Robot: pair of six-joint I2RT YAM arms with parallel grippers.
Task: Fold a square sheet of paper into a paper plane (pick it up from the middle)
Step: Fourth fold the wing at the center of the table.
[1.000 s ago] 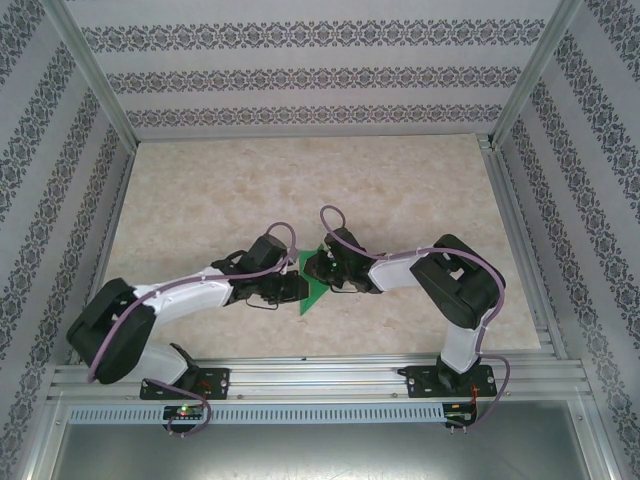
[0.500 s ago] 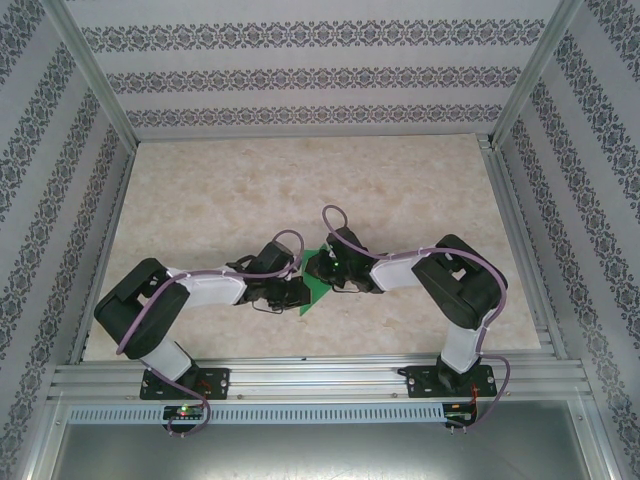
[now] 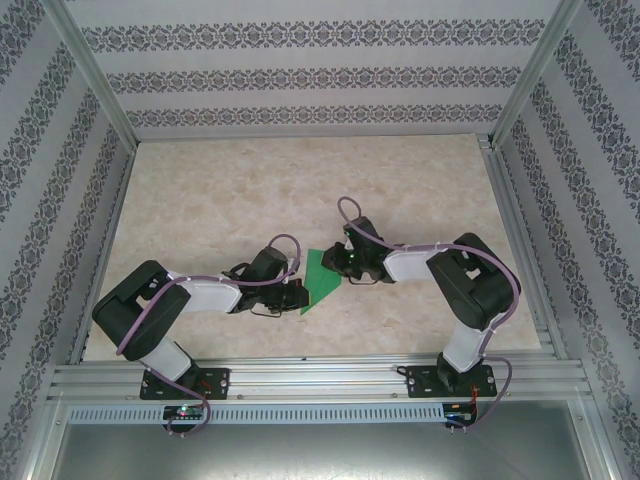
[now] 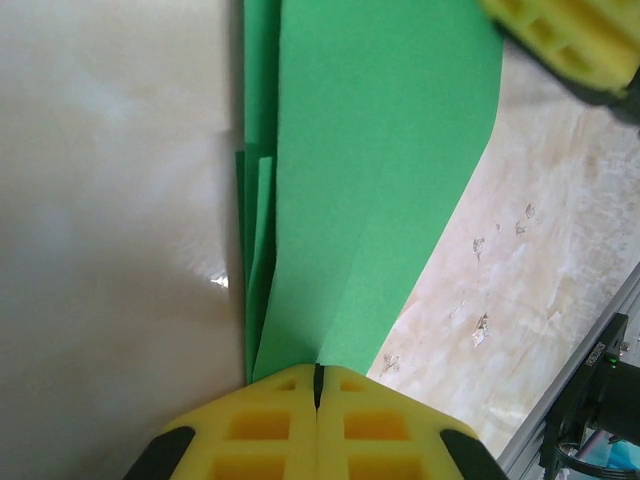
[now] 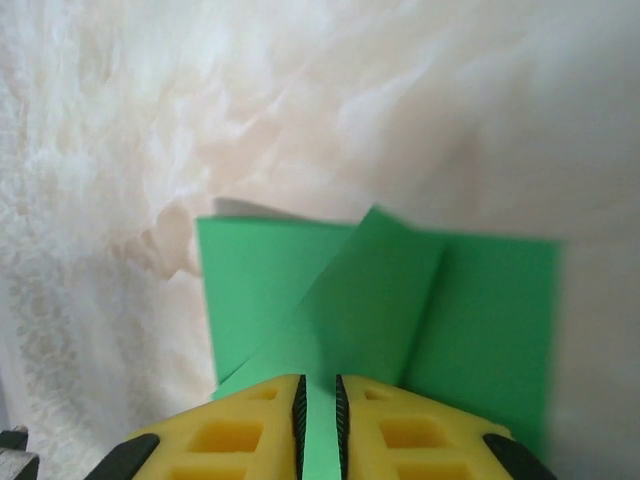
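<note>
Paper first: I count one green paper (image 3: 320,278), folded into a pointed shape, near the front middle of the table (image 3: 250,180) and between my two arms. The left arm (image 3: 200,295) reaches in from the left and the right arm (image 3: 420,262) from the right, so one claw meets the sheet at each side. On the left wrist camera the left claw (image 4: 317,370) has its two yellow fingers (image 4: 250,430) pressed together, and the narrow end of the paper comes straight out of the seam between them, so it is pinching the paper. I see several layers stacked along the paper's left edge there, and one lengthwise crease running up the top face. On the right wrist camera the right claw (image 5: 320,380) holds its two yellow fingers (image 5: 390,430) a thin slit apart, with green showing in the slit. I cannot tell whether they actually clamp the sheet or merely straddle it. That view shows two overlapping flaps on the paper. One metal rail (image 3: 320,378) runs along the near edge, carrying both arm bases.
</note>
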